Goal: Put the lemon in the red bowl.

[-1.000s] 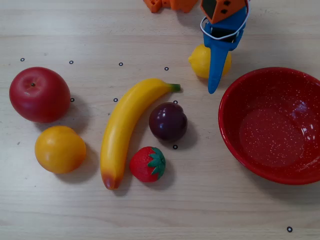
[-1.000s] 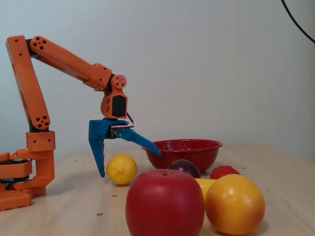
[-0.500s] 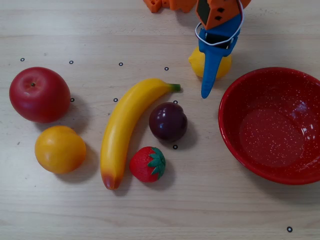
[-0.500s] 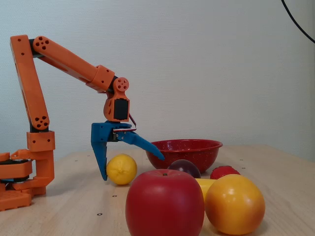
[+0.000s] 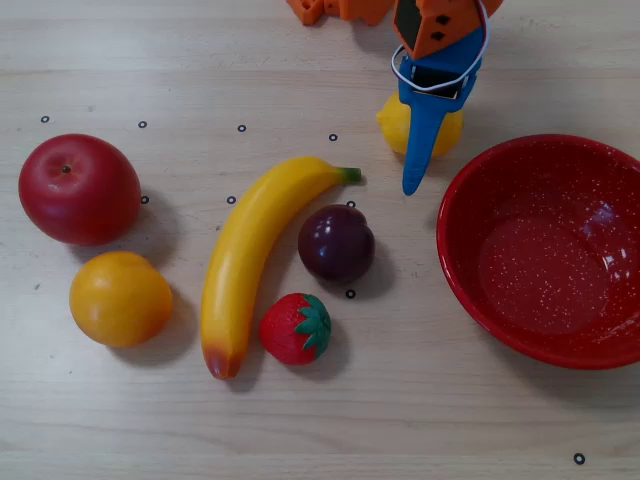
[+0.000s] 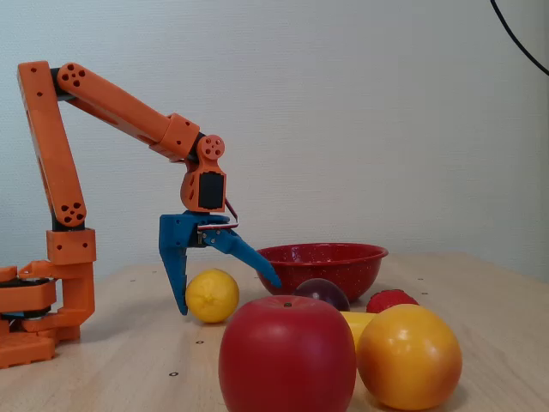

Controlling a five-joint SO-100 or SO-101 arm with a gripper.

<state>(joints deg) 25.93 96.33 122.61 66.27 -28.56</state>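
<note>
The lemon lies on the wooden table just left of the red bowl in the overhead view. It is partly hidden there under my blue gripper. In the fixed view the lemon sits between the two blue fingers. One finger stands upright at its left and the other slants over it toward the red bowl. My gripper is open around the lemon, with the slanted finger clear of the fruit. The bowl is empty.
A banana, a dark plum and a strawberry lie in the middle of the table. A red apple and an orange fruit sit at the left. The orange arm base stands behind the lemon.
Over the last second my gripper shifted a little toward the lemon and lowered around it. The slanted finger has dipped slightly. The lemon has stayed in place.
</note>
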